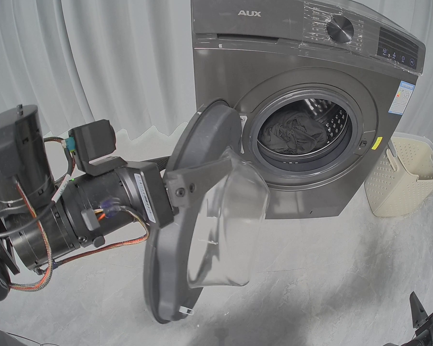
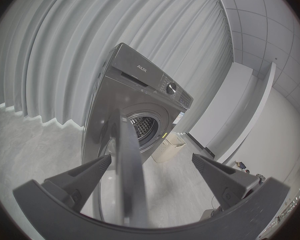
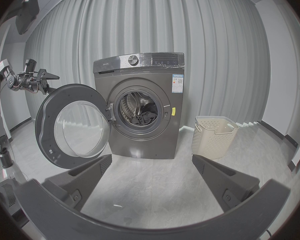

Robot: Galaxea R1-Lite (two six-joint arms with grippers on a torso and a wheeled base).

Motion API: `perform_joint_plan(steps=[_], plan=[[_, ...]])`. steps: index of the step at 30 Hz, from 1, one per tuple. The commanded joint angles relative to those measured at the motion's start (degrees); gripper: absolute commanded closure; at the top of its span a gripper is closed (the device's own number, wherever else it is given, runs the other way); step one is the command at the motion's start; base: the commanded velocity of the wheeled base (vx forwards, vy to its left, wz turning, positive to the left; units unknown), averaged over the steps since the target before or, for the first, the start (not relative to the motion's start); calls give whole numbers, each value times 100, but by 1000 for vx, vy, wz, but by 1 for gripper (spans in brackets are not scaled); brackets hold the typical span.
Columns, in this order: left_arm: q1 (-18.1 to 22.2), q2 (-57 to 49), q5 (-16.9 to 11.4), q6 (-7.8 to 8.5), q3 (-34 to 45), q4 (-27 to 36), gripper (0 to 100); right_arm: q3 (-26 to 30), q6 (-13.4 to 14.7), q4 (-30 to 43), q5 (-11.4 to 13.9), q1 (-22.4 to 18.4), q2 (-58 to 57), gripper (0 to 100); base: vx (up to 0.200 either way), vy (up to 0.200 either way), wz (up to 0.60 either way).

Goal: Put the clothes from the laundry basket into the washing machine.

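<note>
My left claw (image 2: 151, 156) is spread wide, with the thin rim of the round door (image 1: 204, 135) sitting between its fingers, not clamped. Door's matte dark plastic with a clear bulging window, swung open mid-frame. Dark crumpled clothes (image 1: 293, 133) lie in the perforated metal drum of the grey washing machine (image 1: 226, 73), upper right. Cream holey plastic laundry basket (image 1: 401, 179) stands just beside it, right edge. My right claw (image 3: 151, 157) gapes wide, holding nothing.
</note>
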Motion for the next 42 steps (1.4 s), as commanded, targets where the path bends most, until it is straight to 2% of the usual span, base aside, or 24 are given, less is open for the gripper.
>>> perform_joint_plan(steps=[1, 8, 9, 12, 18, 21, 32, 42], plan=[[-154, 130, 13, -26, -38, -51, 0, 31, -3, -1, 1, -2, -93, 0, 0, 0, 0], [-84, 156, 56, 53, 67, -60, 0, 31, -3, -1, 1, -2, -93, 0, 0, 0, 0], [-67, 69, 188, 62, 208, -60, 0, 31, -3, -1, 1, -2, -93, 0, 0, 0, 0], [48, -151, 241, 106, 331, -42, 0, 31, -3, -1, 1, -2, -93, 0, 0, 0, 0], [531, -441, 215, 343, 638, 37, 0, 31, -3, -1, 1, -2, -93, 0, 0, 0, 0], [619, -318, 197, 475, 788, 19, 0, 31, -3, -1, 1, -2, -93, 0, 0, 0, 0], [531, 666, 171, 502, 674, -315, 0, 31, -3, -1, 1, -2, -93, 0, 0, 0, 0], [92, 1554, 127, 502, 392, -710, 0, 31, -3, -1, 1, -2, -93, 0, 0, 0, 0]])
